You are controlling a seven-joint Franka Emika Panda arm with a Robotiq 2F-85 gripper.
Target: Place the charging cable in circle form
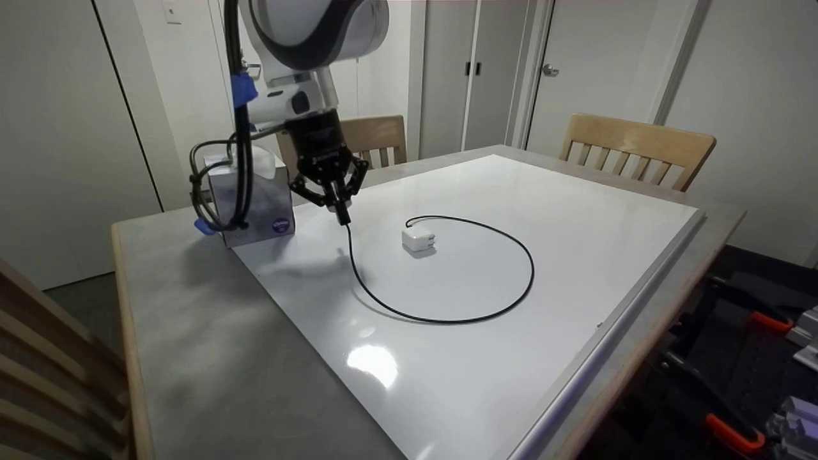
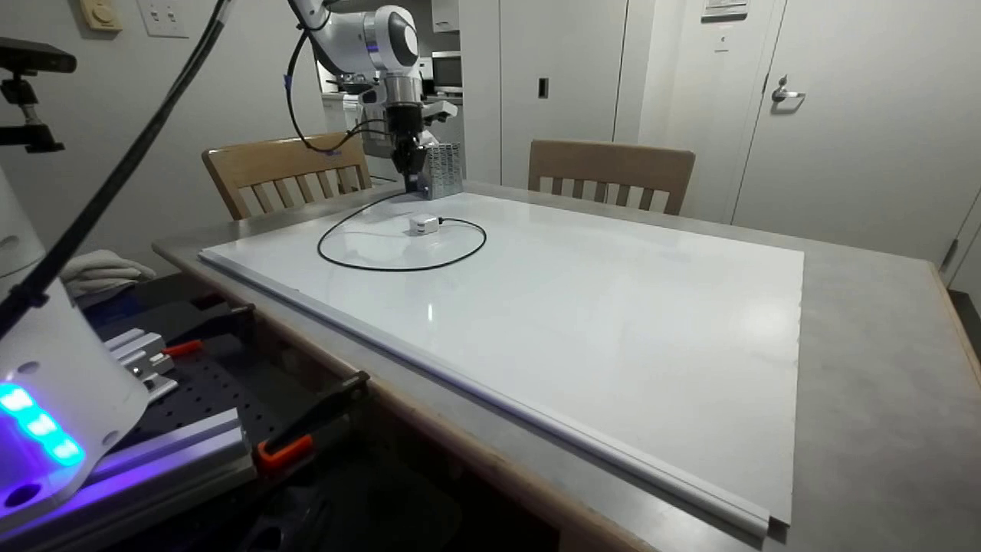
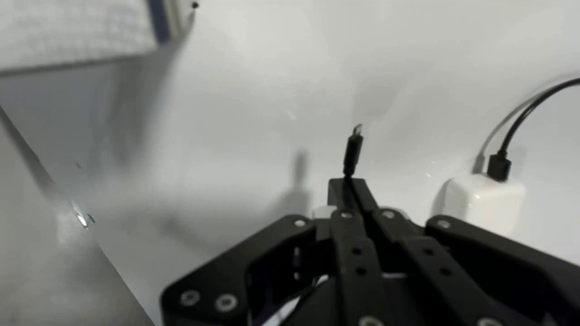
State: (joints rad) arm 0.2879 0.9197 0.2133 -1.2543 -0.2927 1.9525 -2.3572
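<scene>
In an exterior view, the angular black gripper (image 1: 343,216), at the ring's ten o'clock, pinched one end of the thin, smooth charging cable (image 1: 447,321); its length curved in an open ring over the glossy whiteboard (image 1: 575,217); inside, towards eleven o'clock, sat the blocky white plug (image 1: 418,239).

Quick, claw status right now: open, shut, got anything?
Claw: closed, holding the charging cable just behind its small connector.

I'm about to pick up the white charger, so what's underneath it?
The white charger sits on the white board, which shows all around it. The spot directly beneath is covered, so anything flat there can't be seen.
</scene>
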